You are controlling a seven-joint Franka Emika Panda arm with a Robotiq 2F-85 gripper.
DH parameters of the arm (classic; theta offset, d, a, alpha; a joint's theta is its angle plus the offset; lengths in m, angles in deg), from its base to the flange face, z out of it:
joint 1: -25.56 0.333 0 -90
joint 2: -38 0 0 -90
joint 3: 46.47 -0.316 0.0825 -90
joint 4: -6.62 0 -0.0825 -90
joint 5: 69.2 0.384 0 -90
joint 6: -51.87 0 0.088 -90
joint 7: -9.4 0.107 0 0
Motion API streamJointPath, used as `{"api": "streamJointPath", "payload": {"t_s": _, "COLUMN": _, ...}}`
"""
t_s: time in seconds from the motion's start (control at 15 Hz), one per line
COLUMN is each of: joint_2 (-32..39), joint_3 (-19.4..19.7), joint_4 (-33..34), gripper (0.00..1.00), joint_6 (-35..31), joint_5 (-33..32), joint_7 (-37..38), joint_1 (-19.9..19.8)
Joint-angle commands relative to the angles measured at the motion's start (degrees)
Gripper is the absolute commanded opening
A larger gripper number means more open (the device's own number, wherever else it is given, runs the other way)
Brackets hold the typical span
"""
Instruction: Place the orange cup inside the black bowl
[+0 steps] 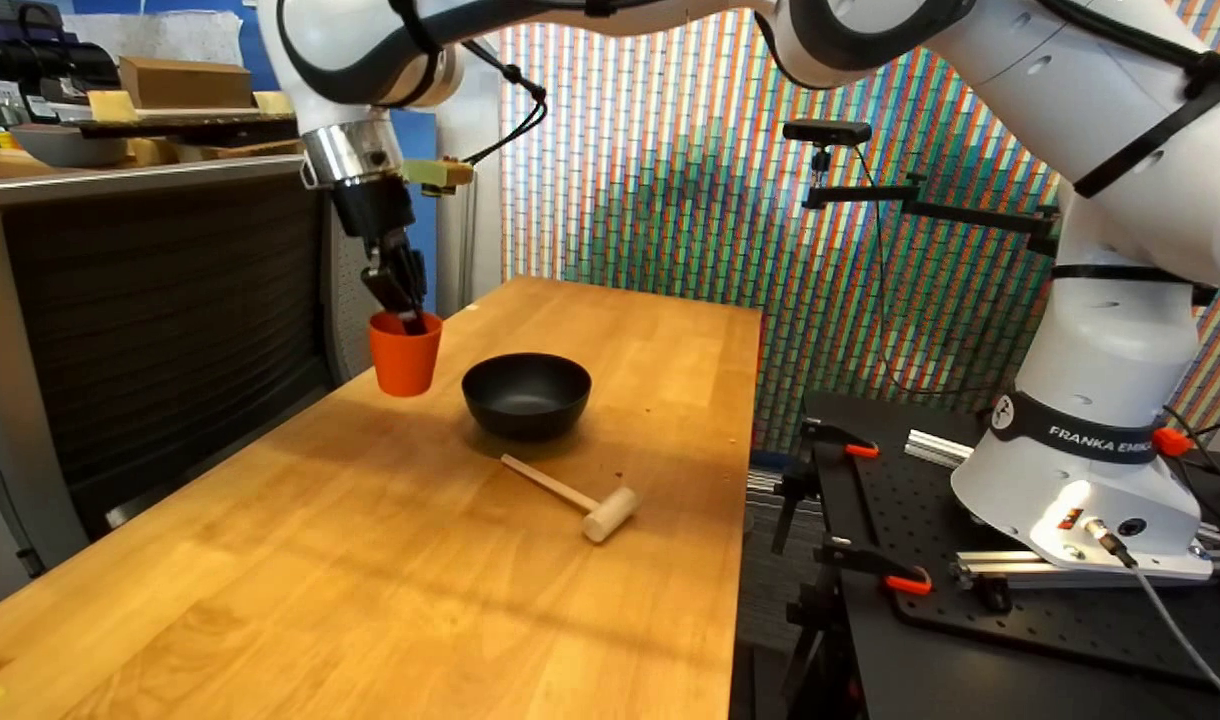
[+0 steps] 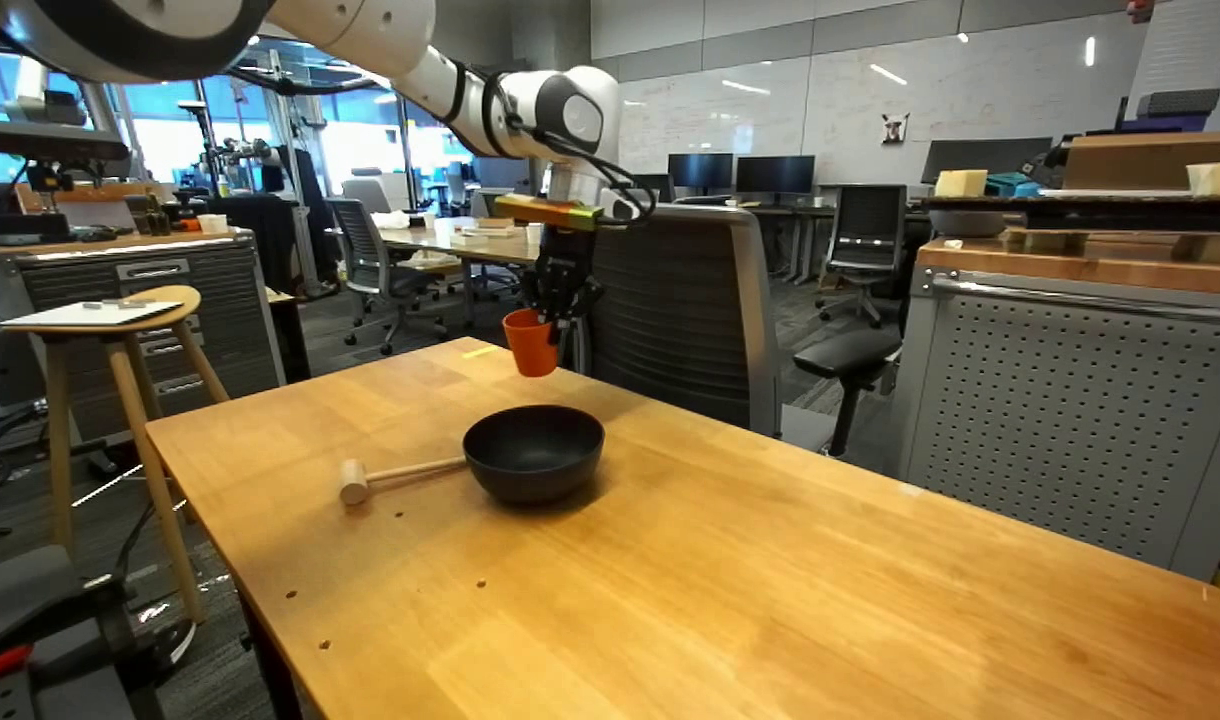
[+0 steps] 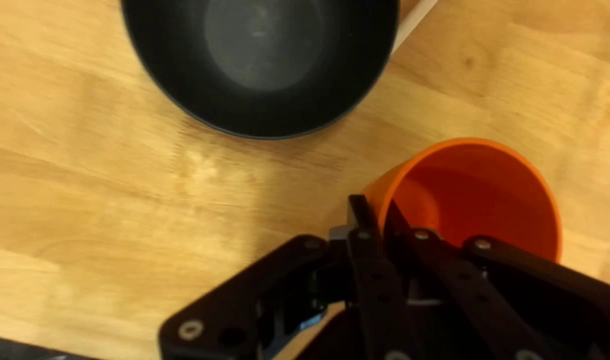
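Wrist view: gripper (image 3: 376,212) pinching wall of orange cup (image 3: 490,200), 1 finger apparently inside. Arm (image 1: 870,40) arched, pointing down, cup aloft beside black bowl (image 3: 265,115). Cup tapered; bowl round, matte; wooden mallet (image 1: 608,516) near bowl.

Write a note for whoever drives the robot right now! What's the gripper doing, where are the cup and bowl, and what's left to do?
Gripper: shut on the rim of the orange cup, one finger inside, one outside.
Cup: held above the table, mouth up, beside the bowl, not over it.
Black bowl: on the table, with the wooden mallet lying near it.
Done: cup gripped and off the table.
Left: bring it over the bowl, lower it in, open the gripper, back away.
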Motion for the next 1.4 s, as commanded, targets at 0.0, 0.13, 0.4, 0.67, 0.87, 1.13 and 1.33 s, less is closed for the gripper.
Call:
{"api": "streamJointPath", "payload": {"t_s": 0.0, "joint_2": -10.5, "joint_3": 1.4, "joint_4": -12.4, "gripper": 0.08, "joint_6": -2.8, "joint_5": 1.9, "joint_7": 4.7, "joint_1": -4.3}}
{"api": "streamJointPath", "payload": {"t_s": 0.13, "joint_2": -13.2, "joint_3": 2.9, "joint_4": -16.7, "gripper": 0.07, "joint_6": -0.9, "joint_5": 3.1, "joint_7": 5.3, "joint_1": -5.7}}
{"api": "streamJointPath", "payload": {"t_s": 0.4, "joint_2": -15.9, "joint_3": 4.3, "joint_4": -25.2, "gripper": 0.08, "joint_6": -2.0, "joint_5": 5.3, "joint_7": 4.9, "joint_1": -7.4}}
{"api": "streamJointPath", "payload": {"t_s": 0.67, "joint_2": -14.9, "joint_3": 4.8, "joint_4": -29.5, "gripper": 0.07, "joint_6": -5.7, "joint_5": 6.0, "joint_7": 4.7, "joint_1": -7.0}}
{"api": "streamJointPath", "payload": {"t_s": 0.87, "joint_2": -15.0, "joint_3": 4.8, "joint_4": -32.6, "gripper": 0.07, "joint_6": -10.5, "joint_5": 5.3, "joint_7": 4.4, "joint_1": -6.6}}
{"api": "streamJointPath", "payload": {"t_s": 1.13, "joint_2": -15.4, "joint_3": 5.2, "joint_4": -35.8, "gripper": 0.26, "joint_6": -18.2, "joint_5": 4.4, "joint_7": 5.0, "joint_1": -5.8}}
{"api": "streamJointPath", "payload": {"t_s": 1.33, "joint_2": -17.4, "joint_3": 5.5, "joint_4": -38.8, "gripper": 0.48, "joint_6": -22.1, "joint_5": 4.4, "joint_7": 5.3, "joint_1": -5.9}}
